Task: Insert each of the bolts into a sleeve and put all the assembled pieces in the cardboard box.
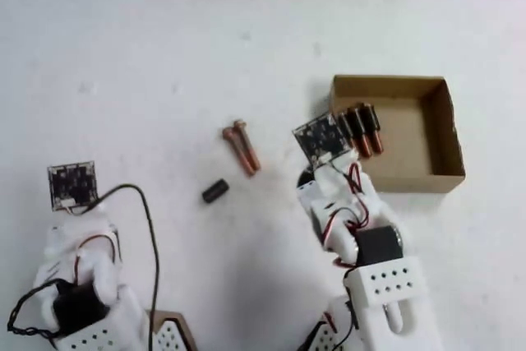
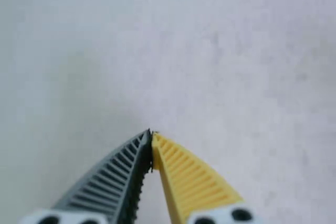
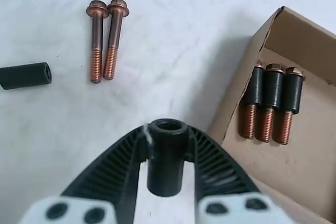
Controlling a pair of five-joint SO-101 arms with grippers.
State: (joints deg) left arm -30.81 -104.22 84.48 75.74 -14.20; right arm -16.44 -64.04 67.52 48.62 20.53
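Observation:
Two copper bolts point(image 1: 242, 148) point(image 3: 103, 40) lie side by side on the white table, left of the cardboard box point(image 1: 436, 133) point(image 3: 310, 40). A loose black sleeve point(image 1: 215, 191) point(image 3: 25, 75) lies near them. My right gripper point(image 3: 167, 150) is shut on a second black sleeve point(image 3: 167, 156), held just outside the box's near corner. Three assembled bolt-and-sleeve pieces point(image 1: 363, 129) point(image 3: 271, 100) rest in the box. My left gripper point(image 2: 151, 139) is shut on nothing above bare table, at the near left point(image 1: 72, 187).
The right arm's circuit board point(image 1: 322, 139) overlaps the box's left wall from above. A black cable point(image 1: 148, 236) loops beside the left arm. Open table stretches behind the bolts.

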